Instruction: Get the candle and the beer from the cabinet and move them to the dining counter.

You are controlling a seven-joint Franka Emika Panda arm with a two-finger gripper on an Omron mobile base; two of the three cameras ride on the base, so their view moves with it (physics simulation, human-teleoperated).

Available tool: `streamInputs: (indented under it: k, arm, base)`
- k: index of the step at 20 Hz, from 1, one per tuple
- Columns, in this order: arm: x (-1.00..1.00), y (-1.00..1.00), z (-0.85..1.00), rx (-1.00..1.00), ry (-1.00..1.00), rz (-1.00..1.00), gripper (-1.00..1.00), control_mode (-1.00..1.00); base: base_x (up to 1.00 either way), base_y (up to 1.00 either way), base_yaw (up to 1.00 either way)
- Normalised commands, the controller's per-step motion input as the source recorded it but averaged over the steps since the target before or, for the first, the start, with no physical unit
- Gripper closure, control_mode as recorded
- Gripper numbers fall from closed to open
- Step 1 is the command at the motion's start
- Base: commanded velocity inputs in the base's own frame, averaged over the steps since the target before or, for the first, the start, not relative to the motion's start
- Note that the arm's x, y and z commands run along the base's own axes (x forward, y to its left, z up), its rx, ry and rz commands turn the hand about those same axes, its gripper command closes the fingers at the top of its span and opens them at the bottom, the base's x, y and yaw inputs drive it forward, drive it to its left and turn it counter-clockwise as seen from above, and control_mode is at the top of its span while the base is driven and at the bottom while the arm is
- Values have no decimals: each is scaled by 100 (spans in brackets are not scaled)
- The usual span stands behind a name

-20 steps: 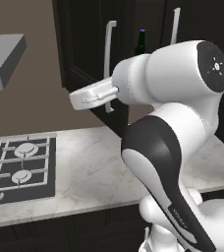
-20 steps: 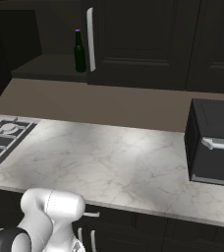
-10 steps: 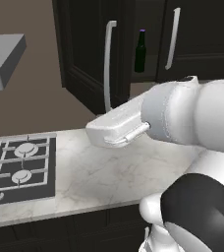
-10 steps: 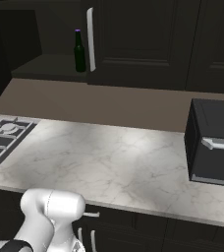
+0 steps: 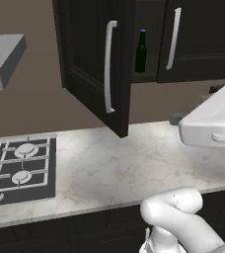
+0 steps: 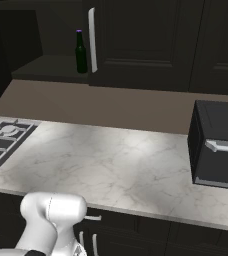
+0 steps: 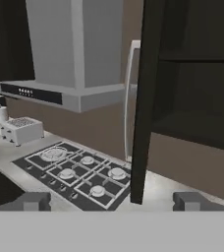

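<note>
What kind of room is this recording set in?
A kitchen, rendered rather than real. A gas hob is set into a marble counter, a grey extractor hood hangs above it, and a dark wall cabinet stands open with a beer on its shelf.

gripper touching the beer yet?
Apart. In the hand view the open gripper has only the hob and door edge ahead; the right base view shows the beer alone on the cabinet shelf.

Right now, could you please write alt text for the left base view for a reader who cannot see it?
A dark beer bottle stands inside a black wall cabinet whose left door hangs open. Below lie a marble counter and a gas hob.
</note>
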Motion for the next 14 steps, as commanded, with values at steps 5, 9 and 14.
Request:
streamInputs:
  k: [5,9,14]
  arm:
    - [10,-92,0,15,-11,30,-100,-100]
    - [57,-52,0,20,-11,36,-100,-100]
    - [47,-5,0,8,0,26,-100,-100]
  base:
    - [0,0,0]
    - [0,0,0]
    - [0,0,0]
